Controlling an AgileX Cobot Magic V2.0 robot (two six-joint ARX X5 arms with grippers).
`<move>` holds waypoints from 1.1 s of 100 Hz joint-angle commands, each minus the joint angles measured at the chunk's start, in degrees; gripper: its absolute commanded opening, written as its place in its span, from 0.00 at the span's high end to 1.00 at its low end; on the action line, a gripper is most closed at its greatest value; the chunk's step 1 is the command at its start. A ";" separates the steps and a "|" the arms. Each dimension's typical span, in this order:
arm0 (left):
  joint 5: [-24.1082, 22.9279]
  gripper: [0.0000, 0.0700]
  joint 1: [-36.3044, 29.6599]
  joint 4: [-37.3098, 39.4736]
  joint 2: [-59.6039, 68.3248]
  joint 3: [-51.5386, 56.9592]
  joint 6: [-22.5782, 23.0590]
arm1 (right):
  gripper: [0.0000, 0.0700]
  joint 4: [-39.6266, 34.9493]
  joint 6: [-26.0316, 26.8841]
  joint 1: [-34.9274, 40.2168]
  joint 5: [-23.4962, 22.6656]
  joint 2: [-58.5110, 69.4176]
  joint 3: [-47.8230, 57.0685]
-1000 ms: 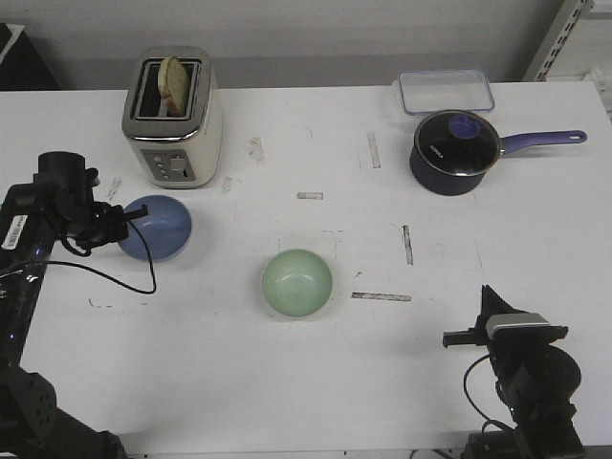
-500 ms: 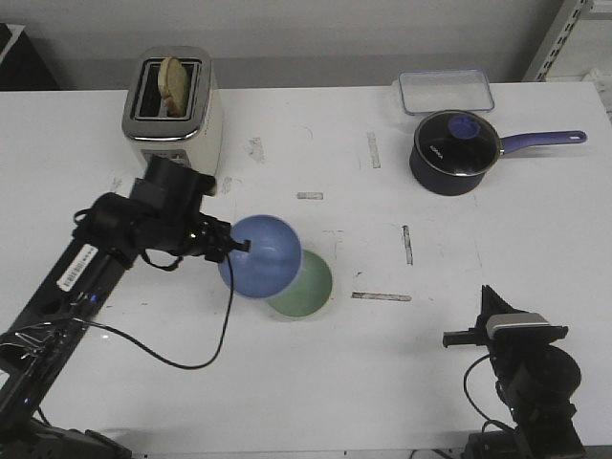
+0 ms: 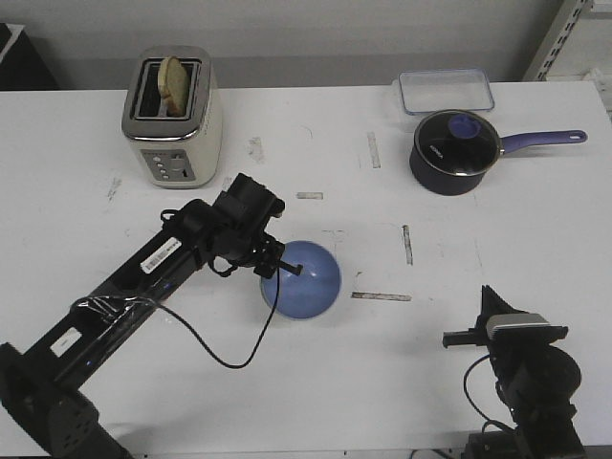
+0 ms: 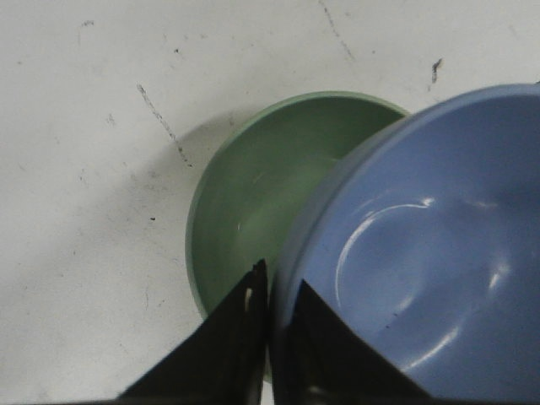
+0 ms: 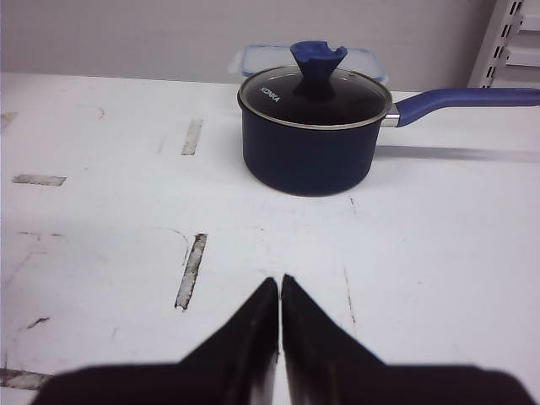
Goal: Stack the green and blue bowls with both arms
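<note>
Blue bowl (image 4: 422,253): rim clamped in our left gripper (image 4: 270,291) jaws, overlapping the green bowl (image 4: 253,202) but off-centre, not yet seated. Right gripper (image 5: 279,291): jaws closed, empty, well apart from the green bowl.

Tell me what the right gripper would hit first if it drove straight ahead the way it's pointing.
Probably the navy saucepan. The right gripper, shut and empty, points across bare table towards it, slightly off centre, so it might just graze it.
</note>
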 commanded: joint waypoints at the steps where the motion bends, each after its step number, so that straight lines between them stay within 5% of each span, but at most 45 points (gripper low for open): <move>1: 0.13 1.00 -0.44 -0.09 1.55 0.92 -0.20 | 1.00 0.39 0.09 0.04 0.00 0.22 0.07; 22: 0.11 0.96 -0.70 -0.04 2.40 0.92 -0.15 | 1.00 0.39 0.09 0.04 0.00 0.22 0.07; 49: 0.04 0.00 -0.09 -0.96 1.40 0.94 -0.09 | 1.00 0.39 0.09 0.04 0.00 0.22 0.07; 70: -0.02 0.01 0.28 -0.96 -2.71 1.66 2.14 | 1.00 0.42 0.09 0.04 0.00 0.22 0.07; 79: -1.68 0.27 0.68 -1.09 -5.33 2.34 3.69 | 1.00 0.42 0.09 0.04 0.00 0.22 0.07; 95: -8.46 0.95 2.23 -1.07 -11.23 2.58 5.22 | 1.00 0.42 0.09 0.04 0.00 0.22 0.07; 110: -13.16 1.00 5.97 0.61 -17.55 1.88 6.10 | 1.00 0.44 -0.07 0.04 0.02 0.22 0.07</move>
